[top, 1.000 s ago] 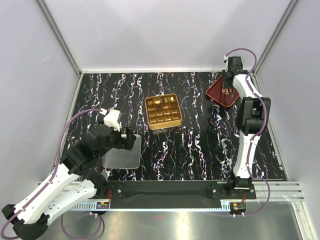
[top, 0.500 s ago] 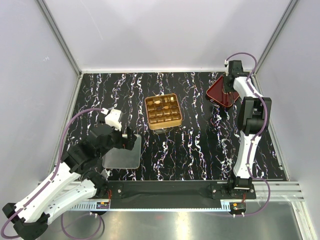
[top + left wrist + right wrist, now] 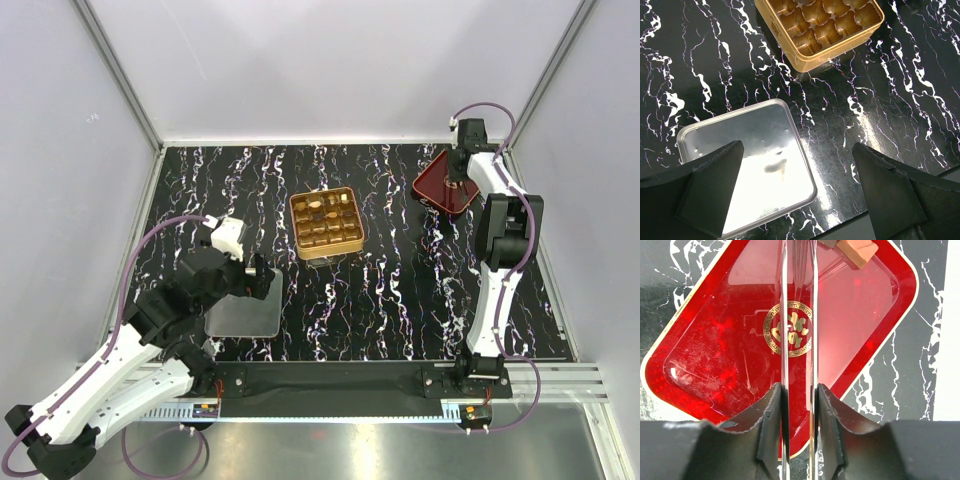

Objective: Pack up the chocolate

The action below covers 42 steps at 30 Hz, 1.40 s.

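Observation:
The gold tin [image 3: 326, 222] with a grid of cups sits mid-table, with a few chocolate pieces [image 3: 318, 208] in its far rows. Its near cups look empty in the left wrist view [image 3: 825, 25]. My right gripper [image 3: 799, 390] is shut on metal tongs [image 3: 784, 340] over the dark red tray [image 3: 720, 355] at the far right [image 3: 440, 188]. A tan squarish chocolate [image 3: 856, 251] sits by the tongs' tip; I cannot tell if it is gripped. My left gripper [image 3: 797, 146] is open and empty above a silver lid [image 3: 750, 150].
The silver lid [image 3: 243, 310] lies flat near the table's front left edge, next to my left arm. White enclosure walls stand around the black marbled table [image 3: 400, 290]. The metal rail [image 3: 330, 385] holding the arm bases runs along the near edge.
My right gripper with the tongs has shifted slightly toward the far edge over the red tray. The left arm has barely moved.

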### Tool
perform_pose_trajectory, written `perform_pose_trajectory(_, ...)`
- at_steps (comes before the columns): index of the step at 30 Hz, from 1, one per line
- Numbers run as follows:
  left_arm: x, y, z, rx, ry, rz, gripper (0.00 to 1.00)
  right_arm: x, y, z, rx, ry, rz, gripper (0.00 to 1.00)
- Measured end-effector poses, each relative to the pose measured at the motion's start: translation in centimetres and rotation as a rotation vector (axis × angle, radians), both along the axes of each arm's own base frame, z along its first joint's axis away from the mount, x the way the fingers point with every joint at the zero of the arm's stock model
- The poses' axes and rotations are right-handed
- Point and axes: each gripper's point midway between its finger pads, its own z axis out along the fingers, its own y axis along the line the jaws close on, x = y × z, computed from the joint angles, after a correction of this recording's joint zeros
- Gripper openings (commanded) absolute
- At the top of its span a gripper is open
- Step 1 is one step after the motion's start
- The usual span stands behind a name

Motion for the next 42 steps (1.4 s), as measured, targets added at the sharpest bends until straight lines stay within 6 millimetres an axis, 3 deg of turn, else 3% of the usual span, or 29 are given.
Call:
perform_pose_trajectory(4, 0.0, 0.0, 0.0, 0.002, -0.001, -0.002, 0.99, -0.1, 0.2, 0.2, 0.012, -0.001, -0.001, 0.32)
perform_pose_trajectory(8, -0.1, -0.1, 0.1, -0.002, -0.002, -0.007, 0.99, -1.7, 0.7, 1.5, 0.048, 0.007, -0.013, 0.31)
perform_pose_trajectory(14, -0.2, 0.0, 0.6, -0.02, -0.019, -0.01, 0.99, -5.5, 1.9, 7.2, 0.105, -0.036, -0.052, 0.28)
perform_pose_trajectory(17, -0.4, 0.1, 1.0, -0.033, -0.034, -0.01, 0.99, -7.5, 3.6, 9.8, 0.112, -0.055, -0.055, 0.28)
perform_pose_trajectory(19, -0.5, 0.2, 1.4, -0.043, -0.047, -0.009, 0.99, -8.9, 6.6, 11.6, 0.128, -0.069, -0.026, 0.28)
perform_pose_trajectory(22, -0.5, 0.4, 1.6, -0.048, -0.057, -0.002, 0.99, -11.5, 13.5, 13.3, 0.2, -0.08, 0.077, 0.29)
perform_pose_trajectory(25, -0.5, 0.7, 1.8, -0.047, -0.066, 0.011, 0.99, -15.7, 20.8, 14.1, 0.3, -0.067, 0.215, 0.29)
perform_pose_trajectory(28, -0.4, 1.1, 2.0, -0.048, -0.081, 0.029, 0.99, -19.9, 25.8, 14.1, 0.381, -0.033, 0.317, 0.29)
perform_pose_trajectory(33, -0.3, 1.8, 2.5, -0.05, -0.106, 0.058, 0.99, -23.2, 30.5, 12.8, 0.44, 0.022, 0.396, 0.29)
perform_pose_trajectory(42, -0.1, 2.6, 2.9, -0.046, -0.129, 0.098, 0.99, -25.0, 35.9, 9.2, 0.451, 0.101, 0.469, 0.3)
